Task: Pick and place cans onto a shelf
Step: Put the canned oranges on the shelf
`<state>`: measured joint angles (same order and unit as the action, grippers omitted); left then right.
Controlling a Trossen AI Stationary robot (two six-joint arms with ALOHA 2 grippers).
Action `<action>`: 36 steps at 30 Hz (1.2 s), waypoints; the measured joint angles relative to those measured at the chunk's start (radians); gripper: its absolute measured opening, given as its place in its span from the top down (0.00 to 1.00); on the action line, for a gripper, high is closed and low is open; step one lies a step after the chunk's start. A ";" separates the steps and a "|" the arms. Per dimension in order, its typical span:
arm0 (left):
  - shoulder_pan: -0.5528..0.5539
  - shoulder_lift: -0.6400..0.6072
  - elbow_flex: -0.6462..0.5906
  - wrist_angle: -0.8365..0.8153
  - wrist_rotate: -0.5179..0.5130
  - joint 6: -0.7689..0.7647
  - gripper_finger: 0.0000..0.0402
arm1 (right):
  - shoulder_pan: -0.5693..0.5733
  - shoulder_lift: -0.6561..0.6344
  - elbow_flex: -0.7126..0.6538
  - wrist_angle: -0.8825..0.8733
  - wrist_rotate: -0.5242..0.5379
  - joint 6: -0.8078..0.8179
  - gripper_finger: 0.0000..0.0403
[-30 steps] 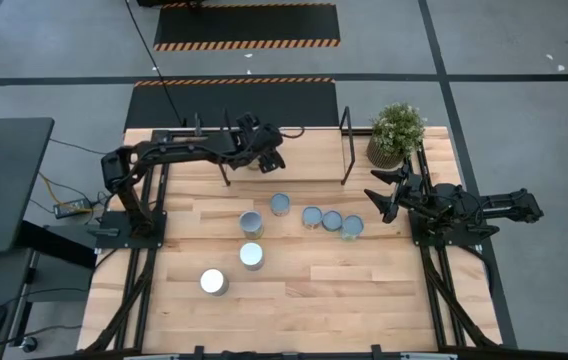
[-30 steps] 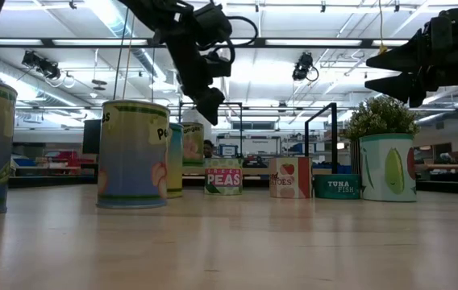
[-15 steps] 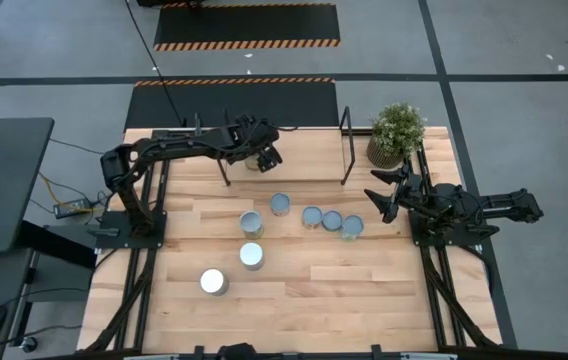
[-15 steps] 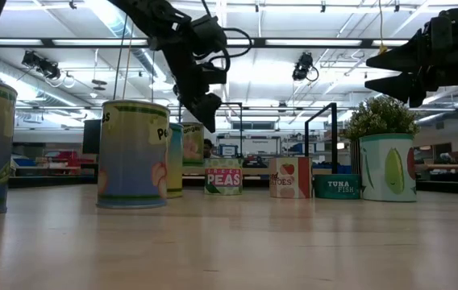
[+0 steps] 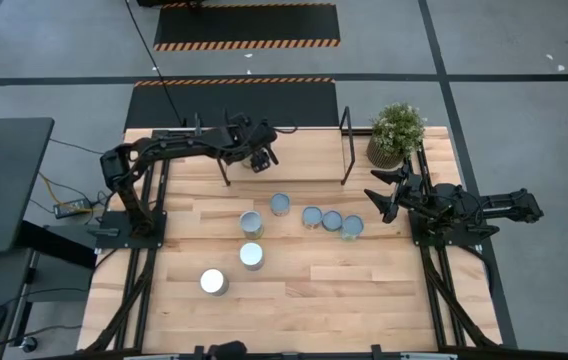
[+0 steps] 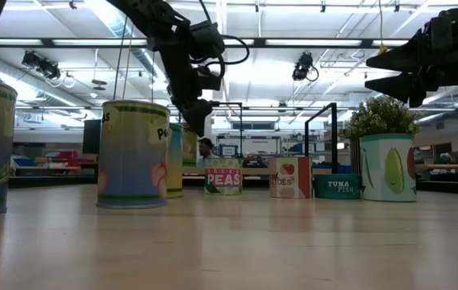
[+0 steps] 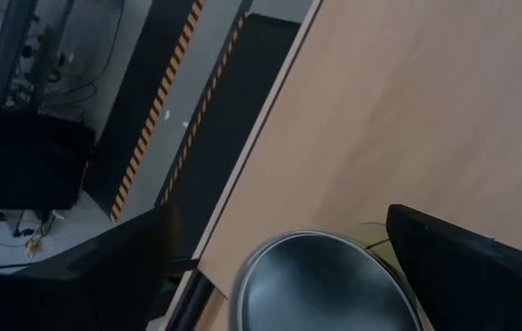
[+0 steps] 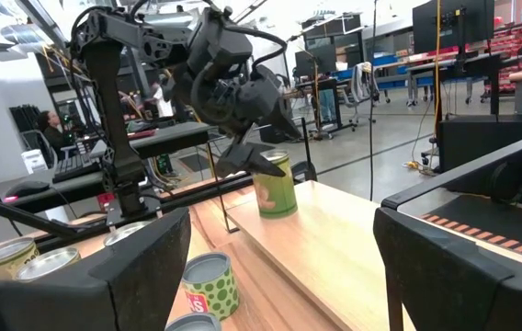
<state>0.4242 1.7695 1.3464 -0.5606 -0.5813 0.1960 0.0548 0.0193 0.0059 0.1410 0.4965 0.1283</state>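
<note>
One green-labelled can (image 8: 275, 188) with a silver top (image 7: 321, 285) stands upright on the shelf (image 5: 304, 160) at the table's far side. My left gripper (image 5: 260, 157) hangs open just above it. Its two fingers (image 7: 105, 276) stand on either side of the can's top, apart from it. Several more cans (image 5: 280, 204) stand on the tabletop in the middle and near left. My right gripper (image 5: 379, 195) waits open at the table's right side, raised off the table, with nothing between its fingers.
Thin black upright posts (image 5: 345, 145) frame the shelf. A potted plant (image 5: 396, 130) stands at the far right corner. In the low view, cans such as the peas can (image 6: 223, 177) and a tuna tin (image 6: 338, 186) line the table's middle.
My left gripper has moved a little toward the table's left edge and sunk toward the can on the shelf, tipping slightly further down and staying open. The can has kept its place.
</note>
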 joint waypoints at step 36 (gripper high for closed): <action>-0.016 -0.017 -0.019 -0.166 -0.067 0.270 0.02 | 0.000 0.000 0.000 0.000 0.000 0.000 0.13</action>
<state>0.4083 1.7523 1.3278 -0.7271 -0.6485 0.4661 0.0551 0.0193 0.0063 0.1410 0.4965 0.1284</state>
